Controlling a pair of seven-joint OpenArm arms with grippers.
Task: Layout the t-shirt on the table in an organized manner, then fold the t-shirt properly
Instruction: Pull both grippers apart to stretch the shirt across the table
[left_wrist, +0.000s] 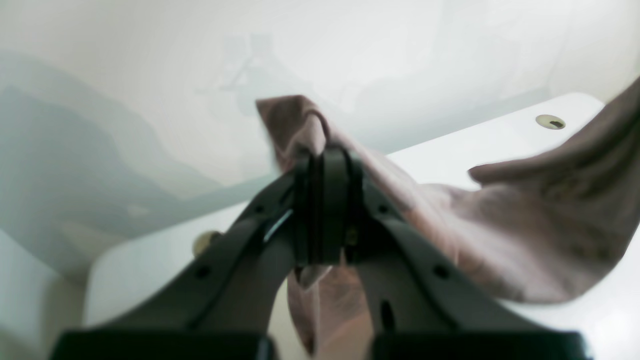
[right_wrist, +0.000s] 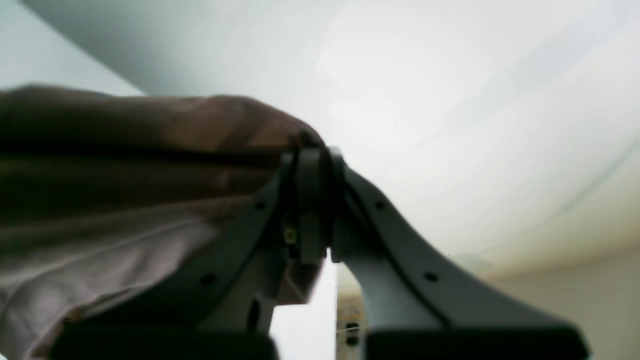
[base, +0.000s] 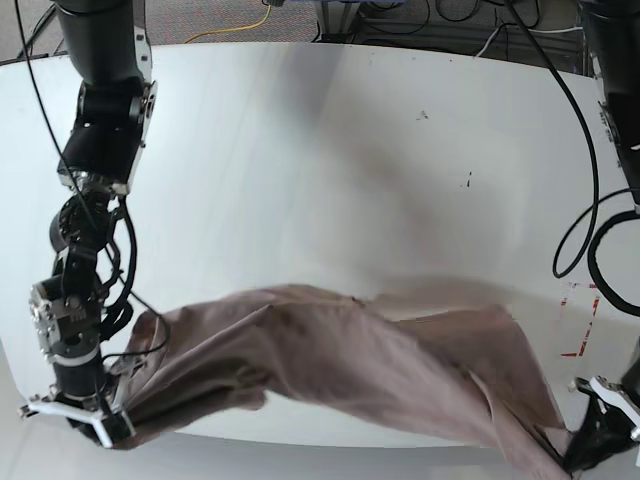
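Observation:
The mauve-brown t-shirt (base: 340, 365) hangs stretched between my two grippers above the near edge of the white table (base: 330, 160), sagging in the middle. My left gripper (left_wrist: 325, 155) is shut on one end of the cloth (left_wrist: 525, 220); in the base view it is at the bottom right (base: 575, 455). My right gripper (right_wrist: 312, 155) is shut on the other end of the shirt (right_wrist: 125, 190); in the base view it is at the bottom left (base: 110, 425). The shirt's sleeves and neck cannot be made out.
Red tape marks (base: 580, 320) lie on the table at the right. Dark specks (base: 468, 180) dot the far middle. A round grommet hole (left_wrist: 550, 121) sits near a table corner. Cables (base: 590, 180) hang along the right arm.

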